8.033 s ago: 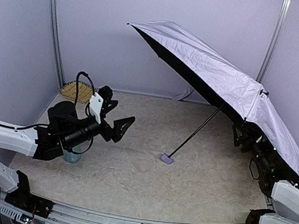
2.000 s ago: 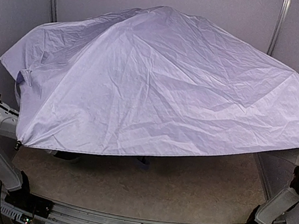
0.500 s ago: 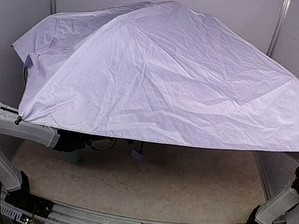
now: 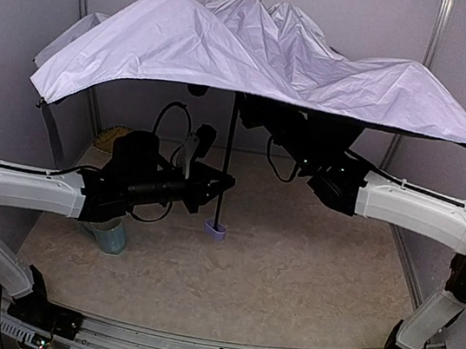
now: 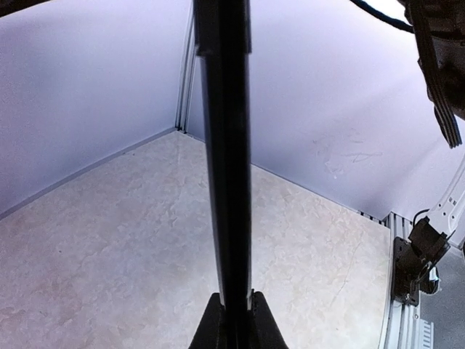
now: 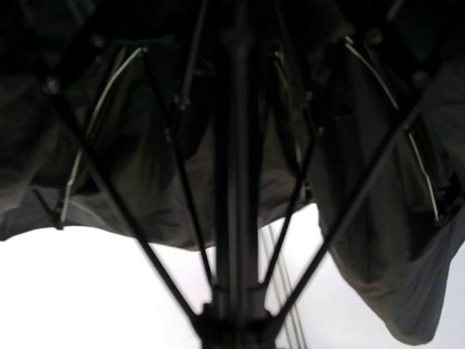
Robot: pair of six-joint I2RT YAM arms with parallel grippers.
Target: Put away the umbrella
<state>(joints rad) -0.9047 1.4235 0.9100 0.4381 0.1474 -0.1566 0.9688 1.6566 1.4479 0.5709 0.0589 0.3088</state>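
Above the tabletop (image 4: 305, 282), one umbrella (image 4: 260, 51) standing on its handle (image 4: 216, 229), canopy buckling upward, still draping wide, left hand (image 4: 221, 182) clenching the shaft (image 4: 230, 152), right hand (image 4: 263, 118) reaching under canopy, grip impossible to tell, one mug (image 4: 111, 237) sitting nearby.

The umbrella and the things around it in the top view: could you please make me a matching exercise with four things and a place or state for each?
Things:
1. umbrella canopy
2. umbrella shaft
3. umbrella handle
4. cup

Places or states:
A. under the left arm, on the table
B. sagging overhead, pale lavender
C. upright, clamped between the left fingers
D. at the shaft's lower end, down at the table

Pairs: 1-B, 2-C, 3-D, 4-A
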